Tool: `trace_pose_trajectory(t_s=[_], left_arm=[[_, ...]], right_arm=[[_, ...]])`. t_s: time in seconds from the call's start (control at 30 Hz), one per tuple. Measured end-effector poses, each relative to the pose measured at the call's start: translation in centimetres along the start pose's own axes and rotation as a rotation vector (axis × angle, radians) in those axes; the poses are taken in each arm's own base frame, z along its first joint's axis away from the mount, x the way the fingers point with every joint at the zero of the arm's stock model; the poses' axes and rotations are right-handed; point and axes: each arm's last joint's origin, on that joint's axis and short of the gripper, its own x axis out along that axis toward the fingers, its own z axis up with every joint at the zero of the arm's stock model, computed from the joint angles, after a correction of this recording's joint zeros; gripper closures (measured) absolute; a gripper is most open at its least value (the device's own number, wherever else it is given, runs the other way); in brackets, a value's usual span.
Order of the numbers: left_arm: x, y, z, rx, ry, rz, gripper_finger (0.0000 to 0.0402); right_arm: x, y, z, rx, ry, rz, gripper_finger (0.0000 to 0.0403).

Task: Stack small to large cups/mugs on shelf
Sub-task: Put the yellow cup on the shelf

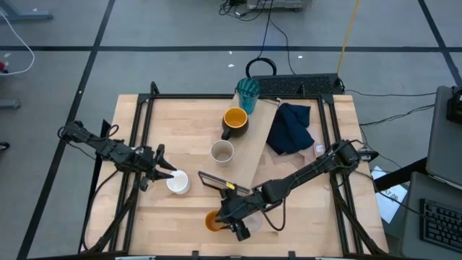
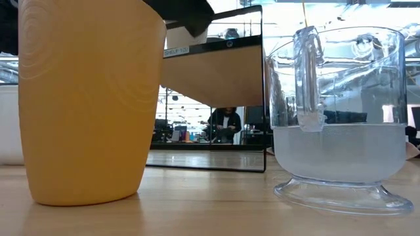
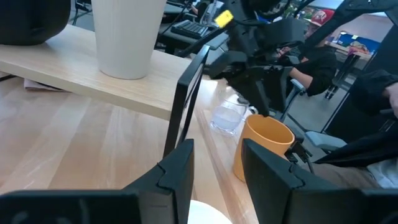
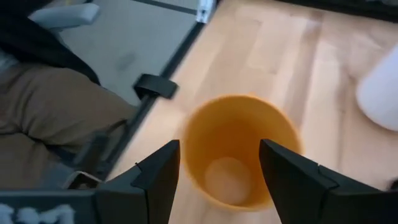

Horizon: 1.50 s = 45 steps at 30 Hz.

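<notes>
The orange cup (image 1: 213, 221) stands upright on the table near its front edge, with the small clear glass (image 3: 227, 117) close beside it. My right gripper (image 4: 217, 168) hangs open just above the orange cup (image 4: 239, 149), one finger to each side of its rim. The white mug (image 1: 177, 182) stands on the table just ahead of and below my open left gripper (image 1: 164, 173). On the light-wood shelf (image 1: 253, 155) the teal tumbler (image 1: 247, 92), the dark mug with yellow inside (image 1: 234, 119) and the beige cup (image 1: 221, 152) stand in a row.
A navy cloth (image 1: 291, 128) lies to the right of the shelf. The shelf's dark end frame (image 3: 186, 106) faces the table's front. A seated person's legs (image 4: 50, 106) show just past the table's front edge. Bare wood lies between the white mug and the orange cup.
</notes>
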Motion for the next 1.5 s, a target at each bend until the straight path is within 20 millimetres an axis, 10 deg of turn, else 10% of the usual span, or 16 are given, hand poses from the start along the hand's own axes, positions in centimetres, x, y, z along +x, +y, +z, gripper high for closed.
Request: trace_pose_trajectory(t_s=[1.5], left_arm=[[0.0, 0.0, 0.1, 0.0, -0.006, -0.001, 0.0268]], right_arm=[[3.6, 1.3, -2.2, -0.005, -0.015, 0.035, 0.0193]])
